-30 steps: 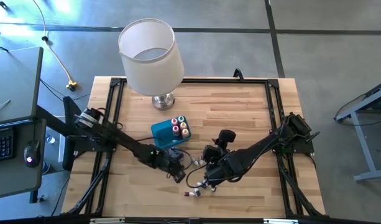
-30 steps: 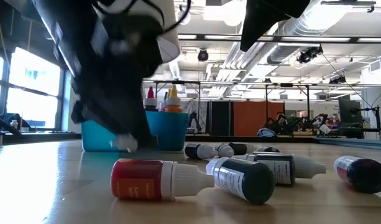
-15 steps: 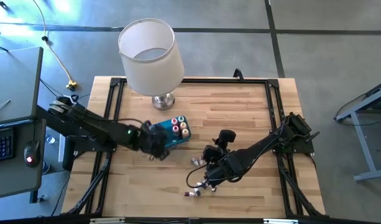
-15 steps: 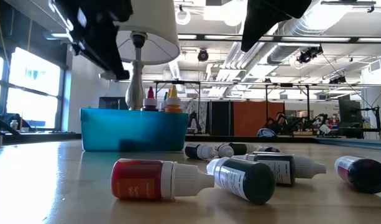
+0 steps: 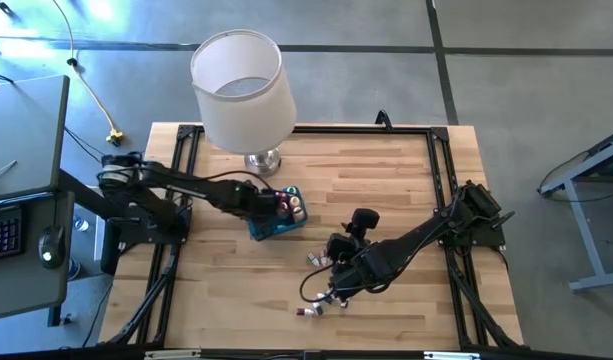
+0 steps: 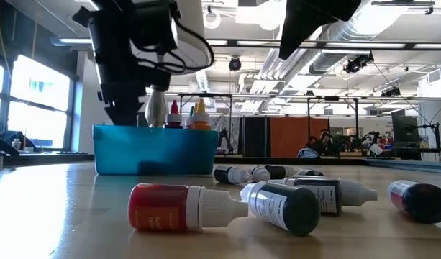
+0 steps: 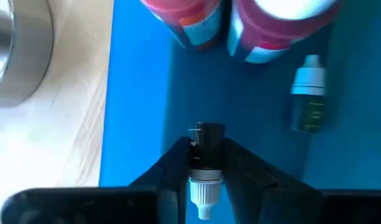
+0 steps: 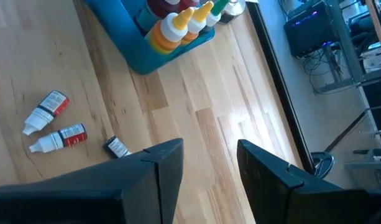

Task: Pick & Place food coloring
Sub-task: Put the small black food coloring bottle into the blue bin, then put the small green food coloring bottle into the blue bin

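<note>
Left wrist view: left end effector (image 7: 204, 163) pinching a dark bottle (image 7: 206, 152) over the blue tray (image 7: 140, 112); right end effector (image 8: 209, 163) spread, empty above the desk (image 8: 209, 93).

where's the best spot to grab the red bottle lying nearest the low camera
Grip the red bottle across its wide round body, coming straight down from above. It lies on its side on the table, white cap pointing toward the dark bottle beside it, so the body is probably the broadest, clearest hold. The narrow cap would likely slip.
</note>
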### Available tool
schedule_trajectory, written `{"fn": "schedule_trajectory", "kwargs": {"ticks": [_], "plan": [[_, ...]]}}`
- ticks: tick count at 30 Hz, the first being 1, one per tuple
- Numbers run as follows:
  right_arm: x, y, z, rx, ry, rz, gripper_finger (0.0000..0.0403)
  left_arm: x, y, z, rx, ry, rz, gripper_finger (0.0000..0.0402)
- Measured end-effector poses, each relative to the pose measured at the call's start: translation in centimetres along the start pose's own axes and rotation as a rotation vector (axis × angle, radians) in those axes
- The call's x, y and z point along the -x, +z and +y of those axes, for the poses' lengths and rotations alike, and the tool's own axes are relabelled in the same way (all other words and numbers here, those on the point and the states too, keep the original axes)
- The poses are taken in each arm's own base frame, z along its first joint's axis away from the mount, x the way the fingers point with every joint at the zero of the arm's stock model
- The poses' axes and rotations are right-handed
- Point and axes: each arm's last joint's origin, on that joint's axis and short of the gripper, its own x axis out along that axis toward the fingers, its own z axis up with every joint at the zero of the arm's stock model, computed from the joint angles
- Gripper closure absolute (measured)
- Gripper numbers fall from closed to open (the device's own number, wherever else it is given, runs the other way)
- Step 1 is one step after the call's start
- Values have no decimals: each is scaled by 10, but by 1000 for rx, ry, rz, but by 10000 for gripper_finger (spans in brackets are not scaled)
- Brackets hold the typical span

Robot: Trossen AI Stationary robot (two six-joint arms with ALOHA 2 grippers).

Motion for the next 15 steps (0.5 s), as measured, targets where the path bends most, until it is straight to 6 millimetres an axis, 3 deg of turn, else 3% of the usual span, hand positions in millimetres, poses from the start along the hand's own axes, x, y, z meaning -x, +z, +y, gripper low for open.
{"fn": "schedule_trajectory", "kwargs": {"ticks": [4,8,15], "plan": [[0,0,0,1,2,1,258,-14,1,0,-26,33,37,287],[0,0,0,0,2,1,258,-15,2,-1,-27,12,51,254],[-6,7,-1,-82,21,-9,258,27,16,4,-74,8,78,244]]}}
